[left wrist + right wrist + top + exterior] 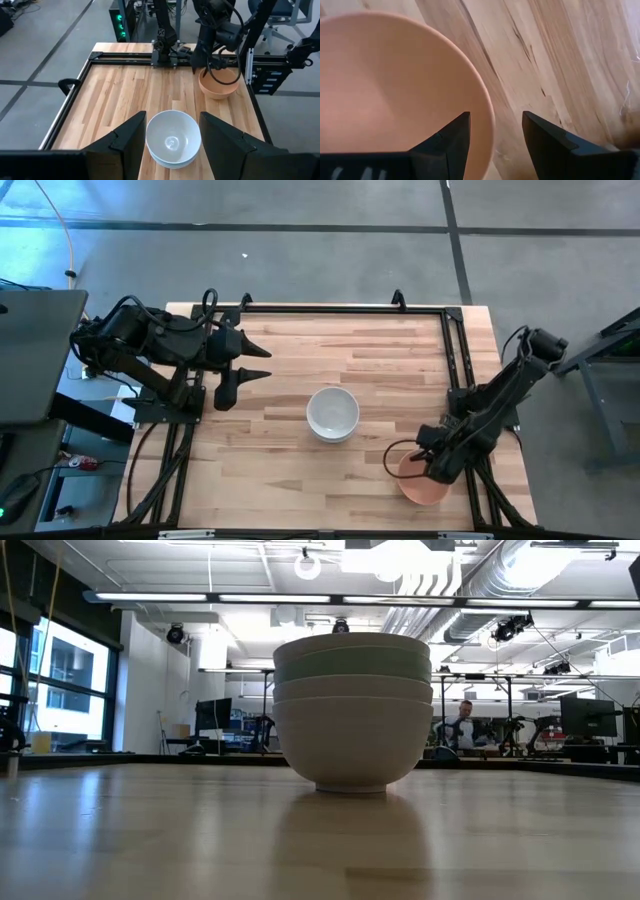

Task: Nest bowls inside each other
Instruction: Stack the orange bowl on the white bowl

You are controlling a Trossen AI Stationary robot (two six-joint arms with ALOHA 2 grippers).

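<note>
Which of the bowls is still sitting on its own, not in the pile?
The salmon-orange round bowl, near the table's right edge, under the right gripper, whose open fingers straddle its rim. The others, white ones and a pale green one, are nested in the centre stack.

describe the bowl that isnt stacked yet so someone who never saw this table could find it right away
Start at the wooden table and go to its edge by the right arm, away from the stack of bowls in the middle. There the right pincer, open, straddles the rim of a salmon-orange bowl. It is the only bowl standing alone and the only orange one; the stacked ones are white or pale green.
</note>
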